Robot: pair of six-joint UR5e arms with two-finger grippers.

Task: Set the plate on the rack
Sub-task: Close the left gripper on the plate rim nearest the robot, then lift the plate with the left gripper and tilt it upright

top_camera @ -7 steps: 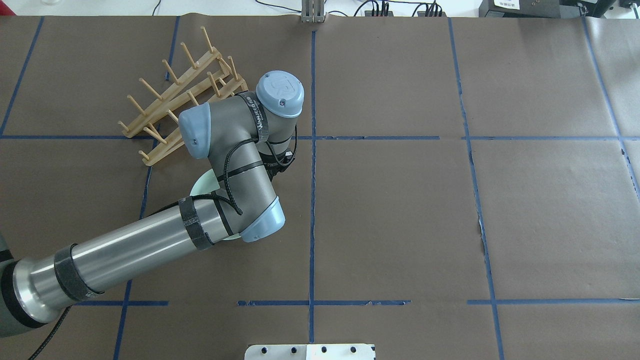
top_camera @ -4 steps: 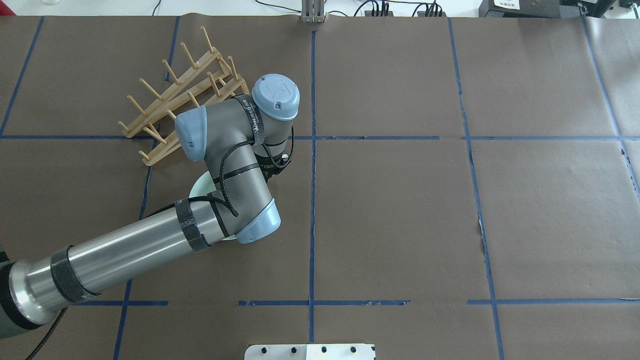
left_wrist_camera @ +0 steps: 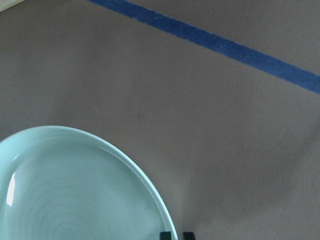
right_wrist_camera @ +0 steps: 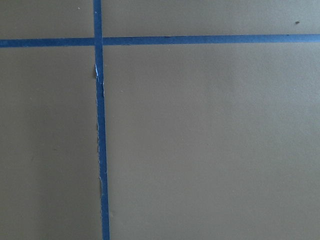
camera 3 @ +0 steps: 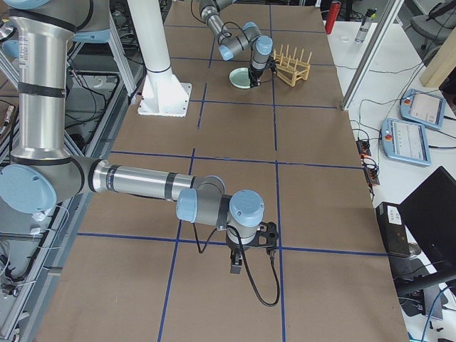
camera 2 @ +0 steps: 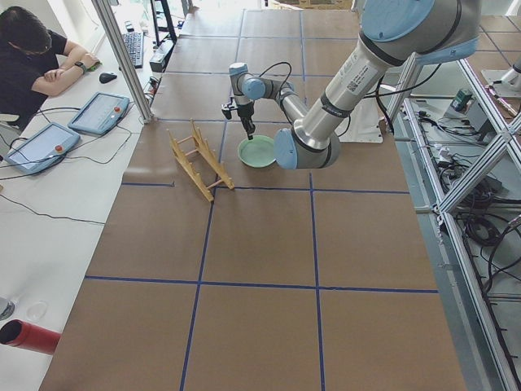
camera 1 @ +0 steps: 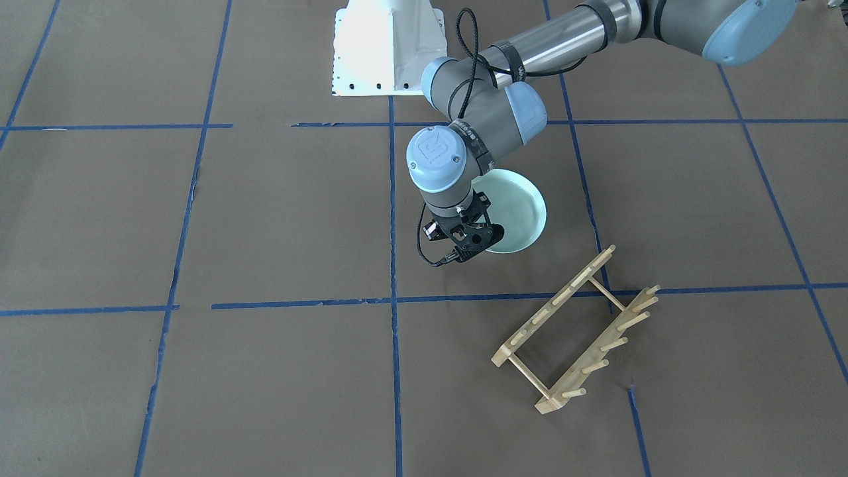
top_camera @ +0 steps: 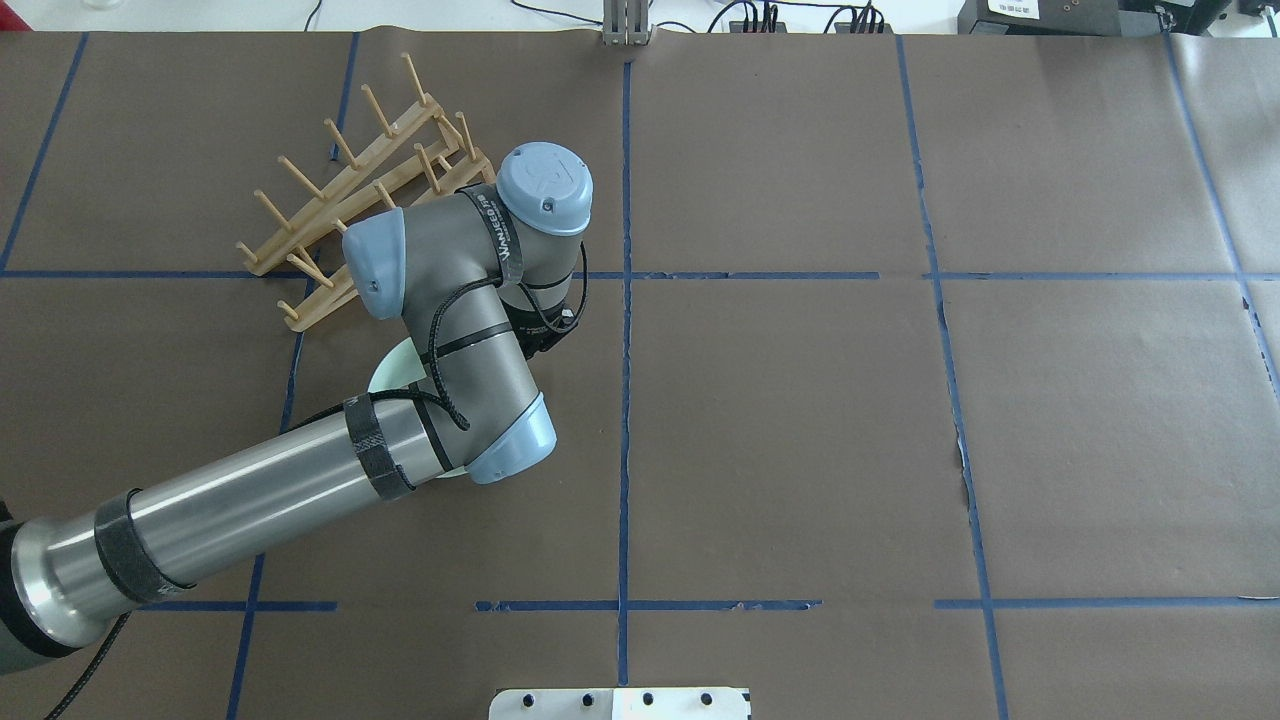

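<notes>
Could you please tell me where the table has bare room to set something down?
The squares right of the centre tape line in the overhead view are bare. It is crowded on the left, where the left gripper meets the plate beside the rack.

One plate (camera 1: 520,205), one rack (camera 1: 573,331), two robot arms (camera 3: 135,182), one seated person (camera 2: 24,65).

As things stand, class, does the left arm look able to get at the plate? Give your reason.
Probably yes: the left gripper straddles the rim of the plate, nothing lies between them, and the rack stands apart to one side.
</notes>
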